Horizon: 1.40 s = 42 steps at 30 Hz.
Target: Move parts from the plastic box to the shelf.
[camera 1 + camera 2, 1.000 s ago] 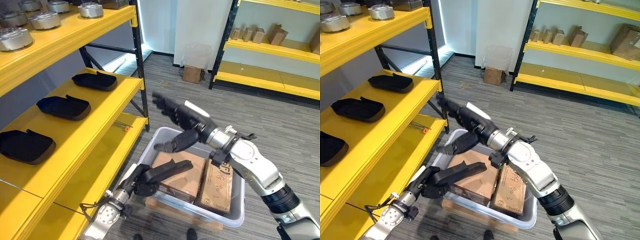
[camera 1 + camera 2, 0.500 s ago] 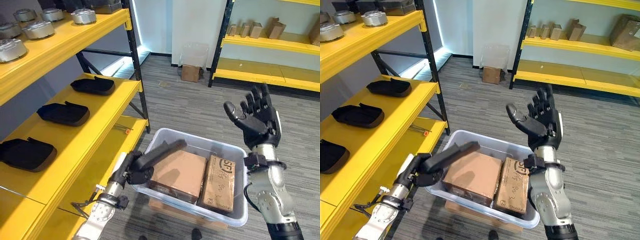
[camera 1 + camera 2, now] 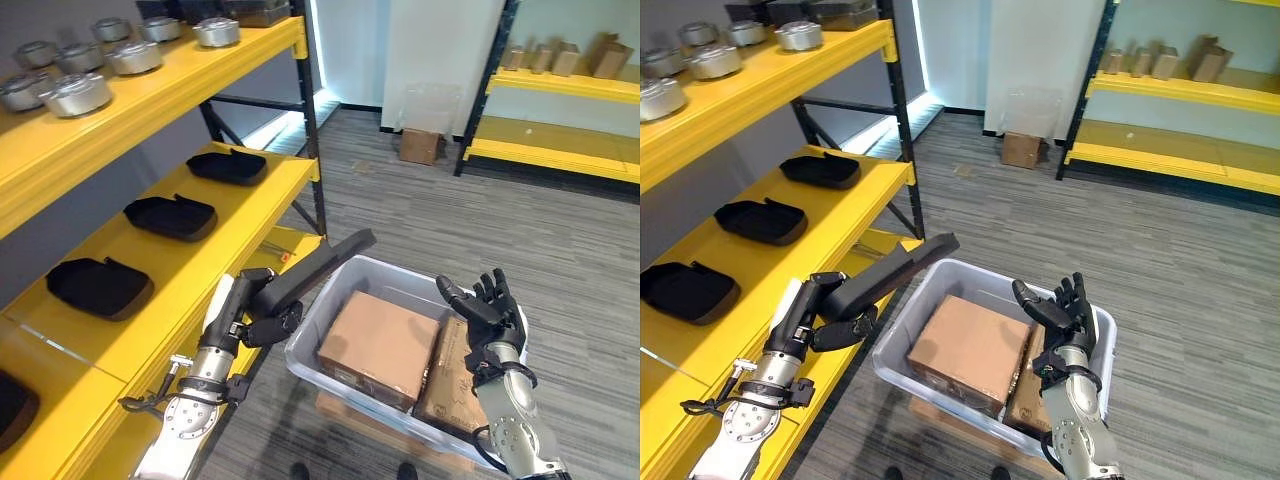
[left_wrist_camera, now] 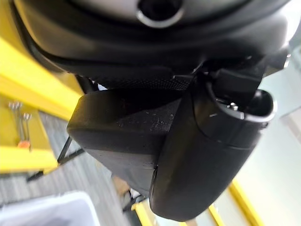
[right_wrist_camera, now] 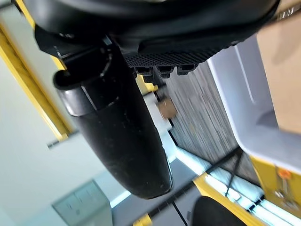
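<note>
carrying a black part (image 3: 318,264) out of the plastic box (image 3: 318,338) toward the yellow shelf (image 3: 245,215), left hand (image 3: 252,305) clenched round its lower end, part slanting up over the box's shelf-side rim. holding right hand (image 3: 487,307) released above the box's far side, fingers spread, grasping nothing. showing four similar black parts (image 3: 163,216) already resting on the shelf's middle level beside the box, so the task is judged partly done, with this part not yet placed. containing two cardboard cartons in the box: a larger one (image 3: 377,344) near the shelf side and a narrower one (image 3: 448,378) beyond it; further parts possibly hidden beneath, not clear here. displaying silver round parts (image 3: 76,93) on the level above.
</note>
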Tool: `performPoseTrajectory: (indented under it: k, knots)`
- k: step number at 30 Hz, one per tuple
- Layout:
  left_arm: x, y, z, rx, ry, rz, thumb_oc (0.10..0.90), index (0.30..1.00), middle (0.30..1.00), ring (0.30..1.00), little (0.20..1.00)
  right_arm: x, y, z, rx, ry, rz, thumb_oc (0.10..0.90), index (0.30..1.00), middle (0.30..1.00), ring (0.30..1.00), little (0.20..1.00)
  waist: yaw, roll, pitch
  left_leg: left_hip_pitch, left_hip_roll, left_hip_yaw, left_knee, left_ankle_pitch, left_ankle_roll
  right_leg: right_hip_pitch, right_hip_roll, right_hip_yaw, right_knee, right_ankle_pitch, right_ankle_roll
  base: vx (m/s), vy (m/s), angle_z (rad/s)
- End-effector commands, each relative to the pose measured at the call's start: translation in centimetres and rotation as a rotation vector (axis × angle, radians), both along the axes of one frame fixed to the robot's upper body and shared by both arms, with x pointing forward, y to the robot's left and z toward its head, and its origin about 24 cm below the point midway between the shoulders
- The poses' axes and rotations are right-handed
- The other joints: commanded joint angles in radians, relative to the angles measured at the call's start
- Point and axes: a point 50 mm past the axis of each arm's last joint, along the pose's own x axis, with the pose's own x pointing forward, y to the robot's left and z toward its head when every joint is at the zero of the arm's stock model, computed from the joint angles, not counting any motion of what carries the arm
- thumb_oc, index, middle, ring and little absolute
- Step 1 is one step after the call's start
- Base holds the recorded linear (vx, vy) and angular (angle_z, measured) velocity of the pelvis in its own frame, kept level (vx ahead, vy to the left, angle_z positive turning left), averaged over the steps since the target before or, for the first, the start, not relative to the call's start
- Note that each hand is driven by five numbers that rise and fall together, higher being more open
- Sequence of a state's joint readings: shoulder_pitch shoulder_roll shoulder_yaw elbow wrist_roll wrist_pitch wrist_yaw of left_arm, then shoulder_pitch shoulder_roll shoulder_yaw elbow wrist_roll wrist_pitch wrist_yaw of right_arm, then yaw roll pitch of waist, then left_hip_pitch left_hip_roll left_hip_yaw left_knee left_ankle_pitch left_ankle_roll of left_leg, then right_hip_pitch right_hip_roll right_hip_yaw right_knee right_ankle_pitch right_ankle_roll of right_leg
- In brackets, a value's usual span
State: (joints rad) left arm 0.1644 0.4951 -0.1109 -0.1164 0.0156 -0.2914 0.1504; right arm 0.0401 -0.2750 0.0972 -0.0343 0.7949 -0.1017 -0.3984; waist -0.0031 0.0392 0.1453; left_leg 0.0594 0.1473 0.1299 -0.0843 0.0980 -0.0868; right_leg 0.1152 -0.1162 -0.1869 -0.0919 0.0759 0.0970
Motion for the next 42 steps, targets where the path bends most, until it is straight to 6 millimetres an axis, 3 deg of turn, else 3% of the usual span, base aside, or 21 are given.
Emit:
performPoseTrajectory:
  k: [1, 6, 13, 17, 19, 23, 26, 28, 31, 34, 38, 40, 42]
  knots:
    - [0.8, 0.0, 8.0, 0.026, -0.462, -0.04, 0.4, 0.3, 0.3, 0.3, 0.3, 2.2, 0.8, 7.6, -0.04, -0.39, 0.06, 0.9, 1.0, 1.0, 1.0, 1.0, 0.014, -0.04, -0.039, 0.041, 0.056, -0.01, -0.003, -0.037, -0.032, 0.032, -0.074, -0.07, 0.006, -0.01, 0.068, 0.05, 0.124, 0.2]
    - [0.3, -0.1, 8.6, 0.03, -0.509, -0.046, 0.4, 0.3, 0.3, 0.3, 0.3, 1.6, 1.5, 9.6, -0.161, -0.473, 0.073, 0.9, 1.0, 1.0, 1.0, 1.0, 0.035, -0.048, -0.04, 0.028, 0.037, -0.031, -0.003, -0.042, -0.022, 0.035, -0.082, -0.086, 0.012, -0.013, 0.073, 0.04, 0.127, 0.19]
    - [-0.1, -0.3, 9.9, 0.085, -0.601, -0.053, 0.4, 0.3, 0.3, 0.3, 0.3, 0.8, 0.9, 11.0, -0.313, -0.548, -0.023, 0.9, 1.0, 1.0, 1.0, 1.0, 0.055, -0.053, -0.047, 0.017, -0.015, -0.042, -0.003, -0.054, 0.007, 0.039, -0.115, -0.106, 0.035, -0.008, 0.099, 0.03, 0.21, 0.17]
    - [0.0, -0.2, 10.2, 0.094, -0.614, -0.053, 0.4, 0.3, 0.3, 0.3, 0.3, 0.5, 1.1, 11.2, -0.342, -0.574, -0.046, 0.9, 1.0, 1.0, 1.0, 1.0, 0.063, -0.053, -0.05, 0.015, -0.046, -0.046, -0.003, -0.065, 0.024, 0.037, -0.143, -0.113, 0.037, 0.018, 0.112, 0.0, 0.189, 0.07]
    - [0.0, 0.1, 10.4, 0.017, -0.578, -0.071, 0.4, 0.3, 0.3, 0.3, 0.3, 0.4, 0.9, 11.2, -0.356, -0.577, -0.067, 0.9, 1.0, 1.0, 1.0, 1.0, 0.069, -0.054, -0.051, 0.016, -0.075, -0.042, -0.003, -0.075, 0.038, 0.033, -0.168, -0.123, 0.025, 0.056, 0.123, -0.03, 0.221, 0.11]
    - [-0.4, 0.2, 10.5, 0.066, -0.624, -0.053, 0.4, 0.3, 0.3, 0.3, 0.3, 0.6, 1.3, 10.8, -0.348, -0.577, -0.036, 0.9, 1.0, 1.0, 1.0, 1.0, 0.075, -0.055, -0.049, 0.021, -0.092, 0.002, -0.003, -0.084, 0.048, -0.005, -0.196, -0.153, 0.059, 0.115, 0.139, -0.06, 0.106, 0.02]
    - [-0.1, -0.1, 11.0, 0.062, -0.646, -0.083, 0.4, 0.3, 0.3, 0.3, 0.3, 0.7, 1.2, 10.2, -0.334, -0.551, -0.034, 0.9, 1.0, 1.0, 1.0, 1.0, 0.056, -0.054, -0.049, 0.002, -0.111, -0.035, -0.003, -0.088, 0.077, -0.04, -0.105, -0.066, 0.161, 0.029, 0.117, -0.09, 0.025, -0.07]
    - [0.6, -1.0, 11.6, 0.052, -0.662, -0.131, 0.4, 0.3, 0.3, 0.3, 0.3, 0.7, 1.2, 10.1, -0.354, -0.552, -0.045, 0.9, 1.0, 1.0, 1.0, 1.0, 0.018, -0.053, -0.049, -0.023, -0.136, -0.102, -0.003, -0.066, 0.1, -0.11, 0.034, 0.076, 0.275, -0.022, 0.074, -0.12, 0.001, 0.51]
    - [1.3, -1.2, 11.7, -0.062, -0.616, -0.184, 0.4, 0.3, 0.3, 0.3, 0.3, 1.0, 1.3, 10.0, -0.392, -0.546, -0.033, 0.9, 1.0, 1.0, 1.0, 1.0, -0.005, -0.05, -0.04, -0.033, -0.17, -0.174, -0.003, -0.053, 0.104, -0.145, 0.15, 0.173, 0.315, -0.059, 0.025, -0.1, -0.051, 1.06]
    - [1.5, -1.4, 10.8, -0.102, -0.573, -0.192, 0.4, 0.3, 0.3, 0.3, 0.3, 1.8, 0.8, 9.0, -0.432, -0.494, -0.028, 0.9, 1.0, 1.0, 1.0, 1.0, 0.01, -0.049, -0.022, -0.038, -0.192, -0.251, -0.003, -0.034, 0.098, -0.108, 0.167, 0.154, 0.249, -0.104, -0.019, -0.1, -0.134, 0.52]
    - [-0.3, -0.5, 9.7, -0.077, -0.565, -0.147, 0.4, 0.3, 0.3, 0.3, 0.3, 1.1, -0.6, 8.6, -0.458, -0.475, -0.044, 0.9, 1.0, 1.0, 1.0, 1.0, 0.029, -0.044, -0.013, -0.052, -0.189, -0.265, -0.003, -0.019, 0.075, -0.052, 0.155, 0.147, 0.135, -0.081, -0.027, -0.1, -0.16, 0.3]
    - [-0.4, -0.1, 9.5, -0.067, -0.563, -0.108, 0.4, 0.3, 0.3, 0.3, 0.3, 0.8, -0.7, 8.6, -0.459, -0.482, -0.048, 0.9, 1.0, 1.0, 1.0, 1.0, 0.031, -0.04, -0.01, -0.074, -0.187, -0.246, -0.003, -0.007, 0.064, -0.035, 0.149, 0.139, 0.102, -0.072, -0.026, -0.08, -0.052, 0.08]
    - [-0.1, 0.0, 9.4, -0.064, -0.57, -0.089, 0.4, 0.3, 0.3, 0.3, 0.3, 0.6, -0.9, 8.5, -0.451, -0.483, -0.053, 0.9, 1.0, 1.0, 1.0, 1.0, 0.022, -0.037, -0.008, -0.095, -0.171, -0.165, -0.003, -0.001, 0.046, -0.017, 0.134, 0.102, 0.071, -0.072, -0.023, -0.1, -0.003, 0.18]
